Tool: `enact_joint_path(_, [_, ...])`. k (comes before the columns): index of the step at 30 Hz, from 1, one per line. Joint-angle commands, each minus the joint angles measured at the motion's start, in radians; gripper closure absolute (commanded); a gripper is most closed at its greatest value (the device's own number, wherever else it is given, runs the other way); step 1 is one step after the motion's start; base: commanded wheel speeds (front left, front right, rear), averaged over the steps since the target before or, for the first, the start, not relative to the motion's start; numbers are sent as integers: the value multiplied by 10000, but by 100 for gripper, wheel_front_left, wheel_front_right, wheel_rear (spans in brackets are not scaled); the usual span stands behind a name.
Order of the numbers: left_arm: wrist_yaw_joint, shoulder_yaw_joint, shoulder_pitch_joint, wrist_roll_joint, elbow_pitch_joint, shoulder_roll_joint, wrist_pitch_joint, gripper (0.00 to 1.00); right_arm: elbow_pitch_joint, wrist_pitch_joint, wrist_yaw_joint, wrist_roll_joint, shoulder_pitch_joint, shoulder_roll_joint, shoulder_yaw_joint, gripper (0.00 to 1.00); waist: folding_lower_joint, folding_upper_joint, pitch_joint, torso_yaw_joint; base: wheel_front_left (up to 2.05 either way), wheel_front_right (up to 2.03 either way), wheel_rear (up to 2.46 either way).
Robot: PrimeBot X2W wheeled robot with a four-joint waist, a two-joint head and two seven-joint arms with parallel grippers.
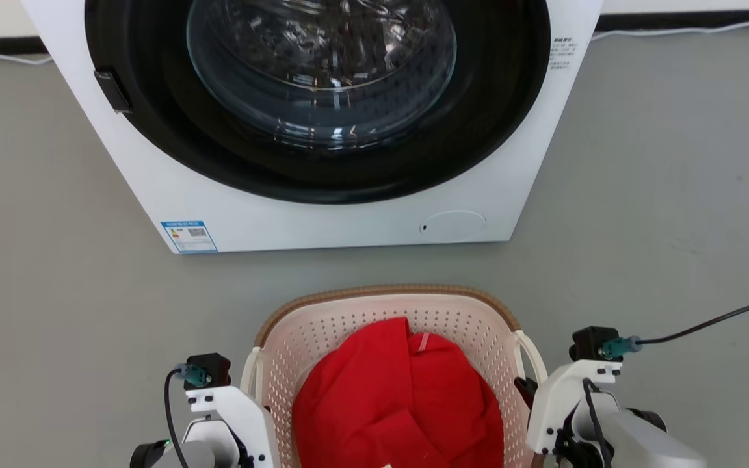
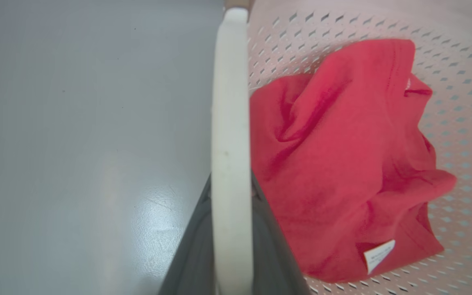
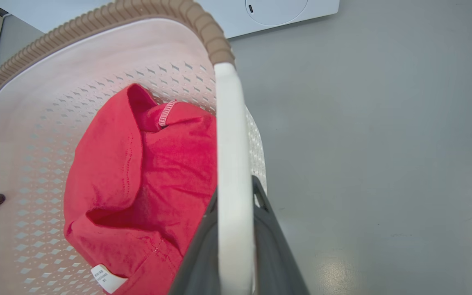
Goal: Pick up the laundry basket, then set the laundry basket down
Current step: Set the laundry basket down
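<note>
Small cream-white perforated plastic laundry basket (image 1: 322, 328), brown woven-look rim, sits lower centre of head frame below white washing machine (image 1: 322, 221), red cloth (image 1: 400, 396) inside; left tool (image 2: 232, 180) and right tool (image 3: 236, 186) clamped on its white side handles (image 1: 534, 356), judged light, stiff, smooth, keep level

Cream perforated laundry basket (image 1: 322, 328) (red garment (image 1: 400, 403))
</note>
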Motion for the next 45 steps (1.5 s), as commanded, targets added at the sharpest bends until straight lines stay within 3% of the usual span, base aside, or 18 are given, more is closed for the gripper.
enact_joint_path(1, [-9, 182, -432, -59, -126, 261, -181, 100, -244, -302, 87, 162, -334, -10, 89, 100, 0, 0, 228, -34, 0, 0, 0])
enact_joint_path(24, [-23, -76, -2216, 95, -136, 685, -413, 100, -613, -1019, 87, 363, -1851, -8, 322, 100, 0, 0, 2920, -257, 0, 0, 0])
enact_joint_path(45, [338, -226, -4240, 266, -135, 937, -1131, 100, -886, -1807, 87, 638, -3546, -157, 657, 100, 0, 0, 5366, 6, 0, 0, 0])
